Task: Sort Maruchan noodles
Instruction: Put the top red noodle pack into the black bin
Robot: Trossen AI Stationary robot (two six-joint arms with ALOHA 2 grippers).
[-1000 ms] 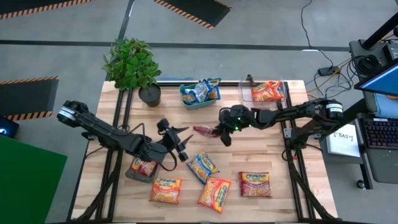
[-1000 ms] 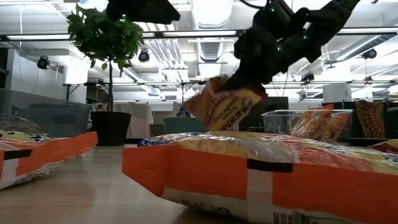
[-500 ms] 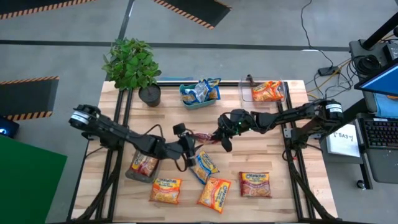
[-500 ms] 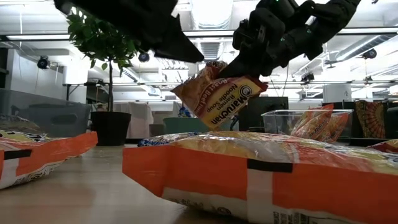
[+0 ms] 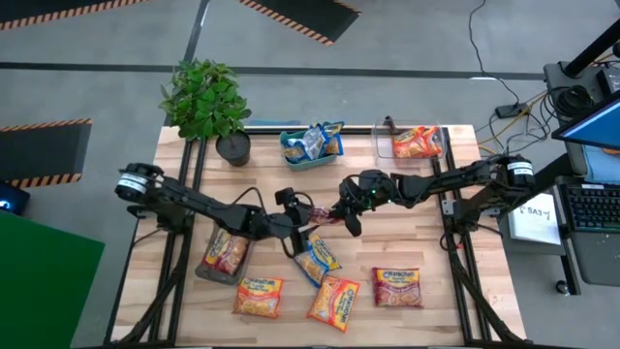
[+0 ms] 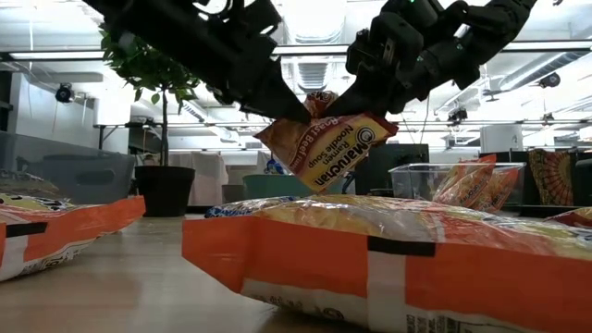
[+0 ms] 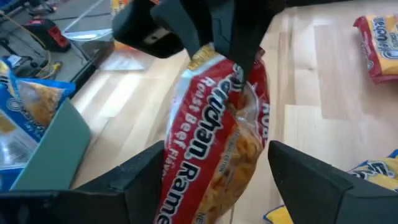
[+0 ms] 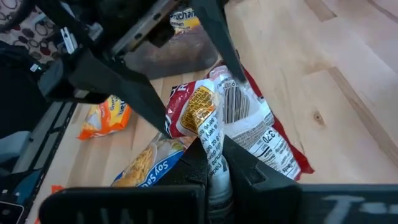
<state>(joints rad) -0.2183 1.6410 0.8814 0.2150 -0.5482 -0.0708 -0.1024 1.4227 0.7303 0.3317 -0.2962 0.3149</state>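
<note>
Since a second ago the left gripper (image 5: 308,215) has come down over the middle of the table and now reaches the red noodle packet (image 6: 324,148), its fingers (image 7: 311,180) spread wide on both sides of it without pinching. The right arm stretches in from the right side; the right gripper (image 5: 341,208) is closed on the packet's top edge and holds it in the air above the table (image 5: 407,242).

Robotics lab or workshop: hazard-striped floor mats (image 5: 300,16), ceiling strip lights (image 6: 314,48), monitor (image 5: 593,124), loose cables (image 5: 484,48).
</note>
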